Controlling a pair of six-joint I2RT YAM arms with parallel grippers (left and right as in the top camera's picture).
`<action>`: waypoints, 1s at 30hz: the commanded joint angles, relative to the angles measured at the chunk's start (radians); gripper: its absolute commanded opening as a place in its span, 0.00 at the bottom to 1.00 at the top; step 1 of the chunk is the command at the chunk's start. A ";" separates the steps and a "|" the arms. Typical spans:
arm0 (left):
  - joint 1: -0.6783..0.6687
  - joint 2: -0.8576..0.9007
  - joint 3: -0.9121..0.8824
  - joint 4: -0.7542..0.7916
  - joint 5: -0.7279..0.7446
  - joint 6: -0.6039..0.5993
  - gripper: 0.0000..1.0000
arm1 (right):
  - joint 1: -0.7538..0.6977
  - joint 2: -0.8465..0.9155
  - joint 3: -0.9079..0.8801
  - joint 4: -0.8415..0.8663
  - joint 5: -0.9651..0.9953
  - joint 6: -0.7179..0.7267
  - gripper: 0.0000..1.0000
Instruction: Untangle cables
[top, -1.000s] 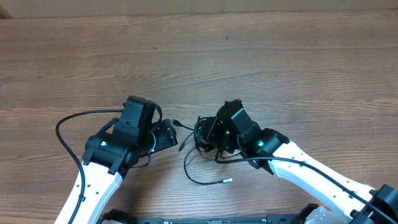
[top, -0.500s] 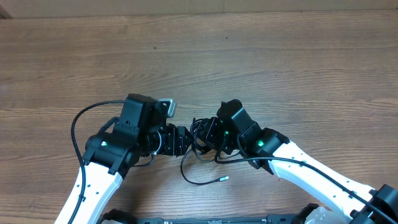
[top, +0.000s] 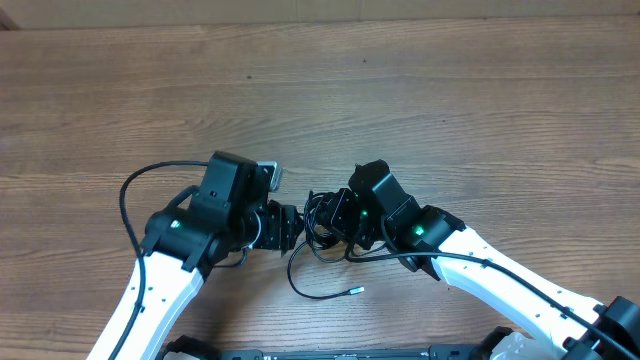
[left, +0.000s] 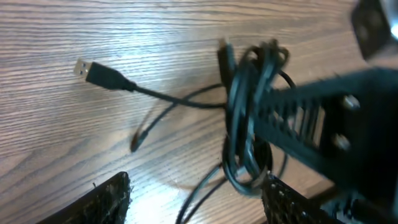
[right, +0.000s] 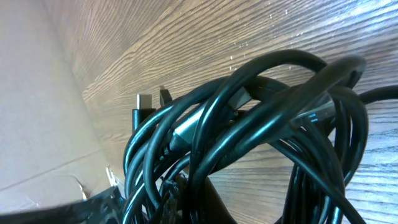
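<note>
Cables (right: 249, 118): one tight black knot at centre-front of the table (top: 450, 120), held by the right gripper (top: 335, 215), whose fingers are clamped on the bundle. The left gripper (top: 292, 228) is just beside the knot and faces it. Its fingers (left: 109, 200) stand wide apart with nothing gripped.

Free ends: a USB plug (left: 85, 70) sticks out in the air above the wood, and a silver-tipped tail (top: 357, 290) curves toward the robot base. Cannot tell if these are the same end.

Step in hand (judgement): the left picks one strand to draw out.

How to do it well:
- take the cord leading to the plug, close to where it leaves the knot
- close on that single cord, never the bundle
- pull slowly outward while the right holds firm
- stop if the loops tighten
</note>
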 joint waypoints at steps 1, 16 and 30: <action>-0.003 0.054 0.012 0.032 -0.031 -0.094 0.67 | 0.005 -0.012 0.019 0.019 -0.024 0.003 0.04; -0.003 0.233 0.012 0.093 0.068 -0.110 0.49 | 0.005 -0.012 0.019 0.019 -0.024 0.003 0.04; -0.003 0.235 0.012 0.119 0.007 -0.111 0.40 | 0.003 -0.012 0.019 -0.017 -0.013 -0.007 0.05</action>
